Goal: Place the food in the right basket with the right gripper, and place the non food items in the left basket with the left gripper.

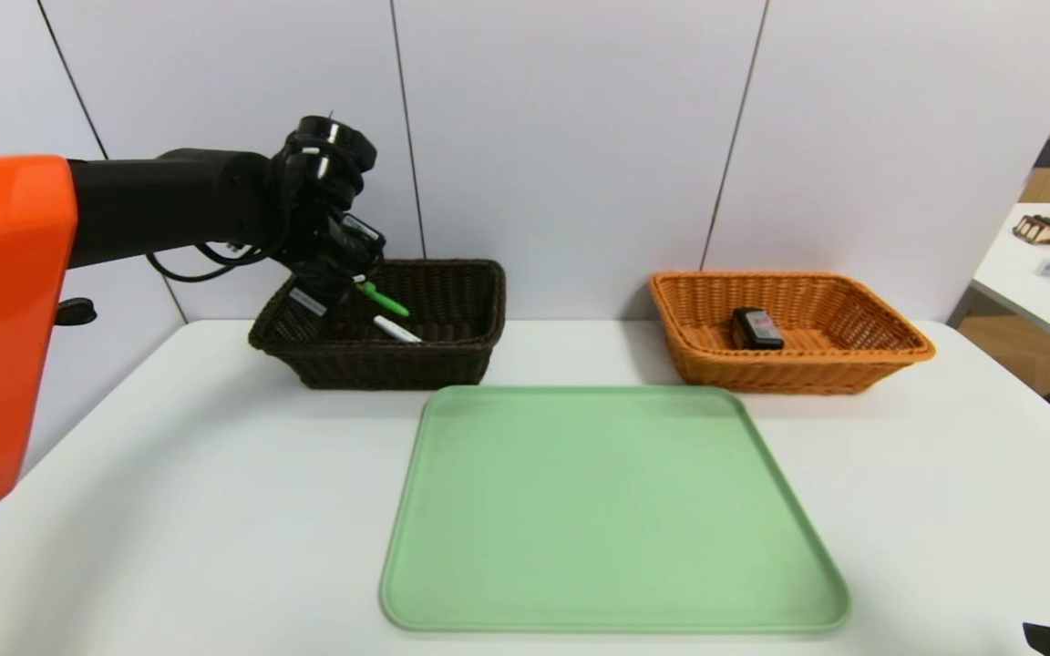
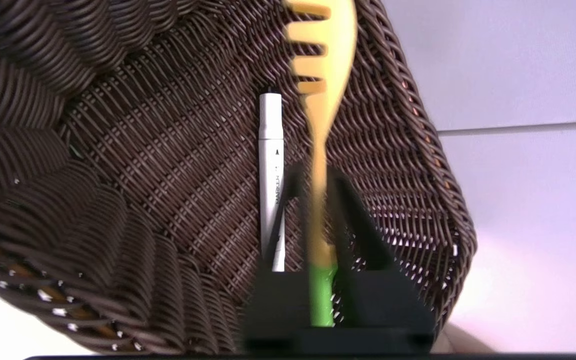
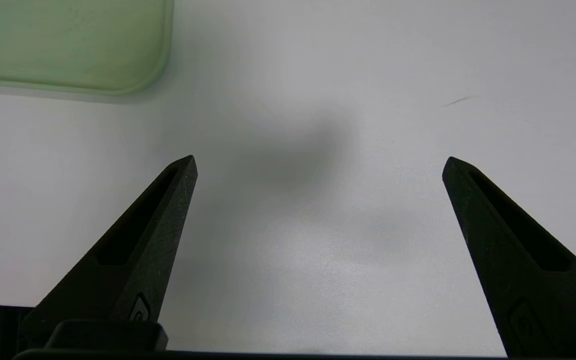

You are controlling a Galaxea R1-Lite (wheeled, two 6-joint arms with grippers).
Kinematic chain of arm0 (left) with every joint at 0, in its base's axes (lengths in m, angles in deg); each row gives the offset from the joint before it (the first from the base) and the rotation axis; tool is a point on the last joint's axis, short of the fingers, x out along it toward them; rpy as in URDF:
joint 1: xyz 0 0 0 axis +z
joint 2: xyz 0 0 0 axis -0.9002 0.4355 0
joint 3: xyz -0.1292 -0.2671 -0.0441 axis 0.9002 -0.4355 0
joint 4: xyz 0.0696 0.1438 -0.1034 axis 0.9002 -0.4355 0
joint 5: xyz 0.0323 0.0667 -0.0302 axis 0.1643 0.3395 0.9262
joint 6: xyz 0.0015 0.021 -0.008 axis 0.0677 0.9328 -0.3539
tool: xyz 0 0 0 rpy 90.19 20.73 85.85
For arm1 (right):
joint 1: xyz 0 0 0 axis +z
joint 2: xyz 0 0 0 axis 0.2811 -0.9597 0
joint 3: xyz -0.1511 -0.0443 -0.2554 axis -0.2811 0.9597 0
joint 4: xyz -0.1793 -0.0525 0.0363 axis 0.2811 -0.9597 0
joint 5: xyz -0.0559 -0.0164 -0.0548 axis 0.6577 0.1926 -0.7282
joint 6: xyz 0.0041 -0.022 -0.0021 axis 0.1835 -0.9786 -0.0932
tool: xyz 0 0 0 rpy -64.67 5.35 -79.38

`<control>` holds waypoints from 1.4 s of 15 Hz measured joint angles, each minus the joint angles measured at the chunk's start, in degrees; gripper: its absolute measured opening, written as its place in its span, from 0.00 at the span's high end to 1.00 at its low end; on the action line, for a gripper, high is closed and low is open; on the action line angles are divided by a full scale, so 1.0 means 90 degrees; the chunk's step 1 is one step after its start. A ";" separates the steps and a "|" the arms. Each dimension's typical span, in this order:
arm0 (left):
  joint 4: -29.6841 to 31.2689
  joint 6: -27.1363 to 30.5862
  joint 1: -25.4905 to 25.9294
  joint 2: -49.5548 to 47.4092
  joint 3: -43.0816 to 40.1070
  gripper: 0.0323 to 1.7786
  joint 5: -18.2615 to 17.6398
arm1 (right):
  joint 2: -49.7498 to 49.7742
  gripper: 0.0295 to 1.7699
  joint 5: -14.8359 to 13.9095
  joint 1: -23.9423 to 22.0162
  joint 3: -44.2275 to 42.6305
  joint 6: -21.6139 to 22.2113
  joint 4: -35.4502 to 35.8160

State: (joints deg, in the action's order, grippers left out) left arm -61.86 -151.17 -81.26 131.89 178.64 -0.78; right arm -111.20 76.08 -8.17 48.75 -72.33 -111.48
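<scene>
My left gripper (image 1: 343,281) hangs over the dark brown left basket (image 1: 452,353), opening to let go of the pasta spoon (image 2: 320,150). The spoon's green handle (image 1: 385,300) sticks out beside the gripper. In the left wrist view the black fingers (image 2: 355,215) open around the yellow shaft, the slotted head pointing over the basket's floor (image 2: 143,175). The white marker (image 1: 396,329) (image 2: 271,165) lies inside that basket. The black food carton (image 1: 756,329) lies in the orange right basket (image 1: 853,363). My right gripper (image 3: 318,160) is open over bare white table, nothing between its fingers.
A light green tray (image 1: 607,510) lies in front of both baskets, its corner visible in the right wrist view (image 3: 68,45). A second table (image 1: 1035,282) with several objects stands at the far right. A wall of white panels stands behind the baskets.
</scene>
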 joint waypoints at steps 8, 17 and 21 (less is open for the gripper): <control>-0.0062 0.0131 0.0022 0.0007 0.0005 0.32 -0.0003 | -0.0184 0.04 -0.0026 0.0000 -0.0057 0.0003 0.0079; -0.1109 0.3997 -0.0223 -0.2644 -0.1235 0.13 -0.0008 | 0.0022 0.04 -0.0065 -0.0058 -0.0597 0.0003 0.0316; -0.1136 0.5601 -0.0191 -0.4352 -0.2555 0.09 0.0004 | 0.0394 0.04 -0.0050 -0.0098 -0.0459 0.0000 0.0275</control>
State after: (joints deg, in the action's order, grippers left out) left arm -72.08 -100.77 -82.98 92.72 155.65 -0.75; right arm -107.65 75.63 -9.05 44.61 -72.33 -109.00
